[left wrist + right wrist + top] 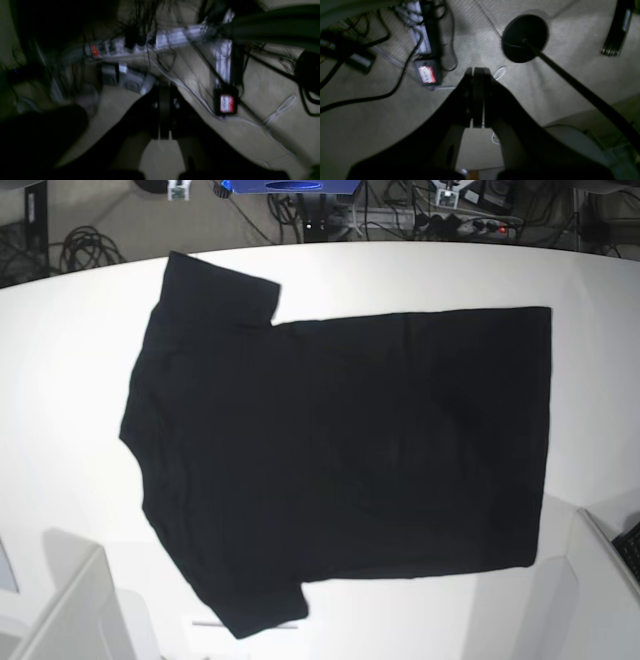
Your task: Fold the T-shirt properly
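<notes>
Base view: T-shirt [340,445] flat on table [60,370], long axis left-right, sleeves left, hem right. Left gripper [163,110] and right gripper [477,97] pressed together, empty, off the shirt, above floor.

The dark left gripper [162,110] pointed toward twelve o'clock in its wrist view, jaws pressed together and gripping nothing. The dark right gripper [477,97] matched that pose, jaws likewise closed and empty, its blunt tip at twelve o'clock.
</notes>
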### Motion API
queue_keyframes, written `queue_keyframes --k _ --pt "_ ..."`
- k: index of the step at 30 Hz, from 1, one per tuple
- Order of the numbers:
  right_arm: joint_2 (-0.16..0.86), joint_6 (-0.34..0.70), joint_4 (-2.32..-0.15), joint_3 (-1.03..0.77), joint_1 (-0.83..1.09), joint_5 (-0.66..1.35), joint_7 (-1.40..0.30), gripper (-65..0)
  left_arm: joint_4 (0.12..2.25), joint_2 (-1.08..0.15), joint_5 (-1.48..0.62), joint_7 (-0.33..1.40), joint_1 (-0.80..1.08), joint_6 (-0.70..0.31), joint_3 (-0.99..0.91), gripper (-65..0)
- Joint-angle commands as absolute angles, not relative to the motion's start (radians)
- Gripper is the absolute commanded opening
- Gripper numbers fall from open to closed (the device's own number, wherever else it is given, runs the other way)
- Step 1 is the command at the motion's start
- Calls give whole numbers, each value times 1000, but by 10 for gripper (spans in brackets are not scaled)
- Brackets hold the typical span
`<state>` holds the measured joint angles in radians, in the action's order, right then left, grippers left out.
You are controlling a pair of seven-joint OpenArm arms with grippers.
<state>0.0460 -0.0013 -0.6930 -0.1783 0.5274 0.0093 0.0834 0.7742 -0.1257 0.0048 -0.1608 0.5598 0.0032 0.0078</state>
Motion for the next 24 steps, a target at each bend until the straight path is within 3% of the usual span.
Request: queue_keyframes --k 1,7,19,24 --pt "51 -7 -728 -197 556 10 94 -650 797 -143 5 -203 610 5 7 -650" --pt "42 -7 -951 -251 694 10 93 -650 938 -183 -5 -315 759 5 -2 -650" --pt "-41 -7 -1471 -360 888 10 -27 -650 1414 -231 -7 -311 1032 8 -13 -650" --pt "-54 -7 -1635 -407 903 10 -125 -650 1570 -231 -7 -315 1116 8 -104 -650"
